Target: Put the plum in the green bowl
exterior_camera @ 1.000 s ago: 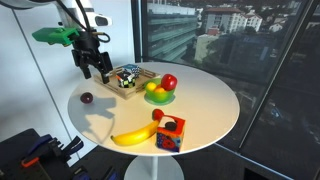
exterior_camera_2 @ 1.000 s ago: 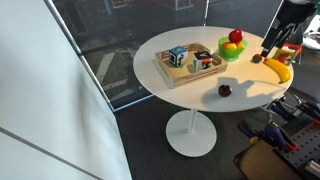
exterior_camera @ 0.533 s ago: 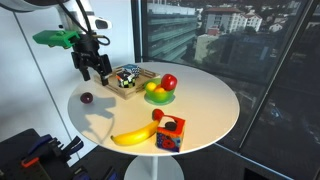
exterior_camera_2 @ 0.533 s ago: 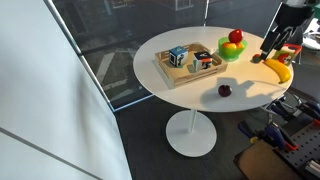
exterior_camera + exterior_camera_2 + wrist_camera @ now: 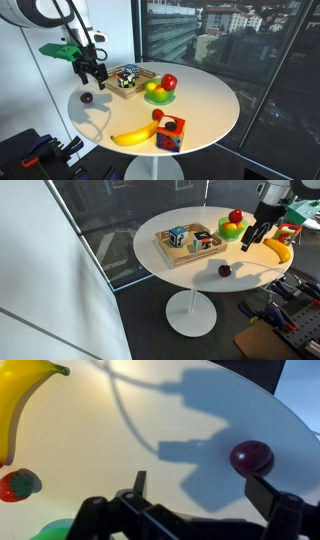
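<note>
Pincer (image 5: 92, 80): spread, empty, hanging above the table (image 5: 205, 105).
Plum (image 5: 86, 98): on table, just below pincer.
Bowl (image 5: 158, 103): well apart from pincer.

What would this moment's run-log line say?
gripper open, empty, hovering near plum | plum on table | green bowl holds apple

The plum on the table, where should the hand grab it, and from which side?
Across its widest middle, from straight above: the plum is small and round, lying alone on the table, so the open hand can probably close around it.
</note>
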### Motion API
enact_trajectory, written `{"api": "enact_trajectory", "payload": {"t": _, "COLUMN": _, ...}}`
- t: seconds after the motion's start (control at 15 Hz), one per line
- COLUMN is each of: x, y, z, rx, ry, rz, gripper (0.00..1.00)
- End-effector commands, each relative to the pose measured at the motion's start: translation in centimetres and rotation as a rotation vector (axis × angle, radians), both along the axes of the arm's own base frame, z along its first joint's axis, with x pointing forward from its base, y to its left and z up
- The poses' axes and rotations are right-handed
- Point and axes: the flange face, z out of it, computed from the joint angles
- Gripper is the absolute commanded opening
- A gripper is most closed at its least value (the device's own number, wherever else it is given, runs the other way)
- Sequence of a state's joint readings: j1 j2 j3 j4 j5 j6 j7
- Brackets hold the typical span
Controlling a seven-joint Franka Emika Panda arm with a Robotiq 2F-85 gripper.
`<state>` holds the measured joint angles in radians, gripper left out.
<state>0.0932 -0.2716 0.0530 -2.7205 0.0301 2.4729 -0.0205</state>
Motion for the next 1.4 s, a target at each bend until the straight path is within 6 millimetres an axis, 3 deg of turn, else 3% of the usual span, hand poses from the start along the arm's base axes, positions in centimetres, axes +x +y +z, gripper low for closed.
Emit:
{"api": "enact_trajectory", "payload": {"t": 0.0, "x": 0.8, "y": 2.9, "z": -1.2, "rx": 0.002, "ry": -0.017, "rz": -0.029, "gripper": 1.0}}
{"api": "enact_trajectory", "payload": {"t": 0.53, "x": 0.7, "y": 8.3, "z": -3.7, "rx": -0.084, "ry": 0.022, "rz": -0.014, "gripper": 1.0}}
{"api": "enact_trajectory", "payload": {"t": 1.33, "x": 2.5, "y": 10.0, "z": -7.4, "rx": -0.117, "ry": 0.048, "rz": 0.07, "gripper": 1.0}}
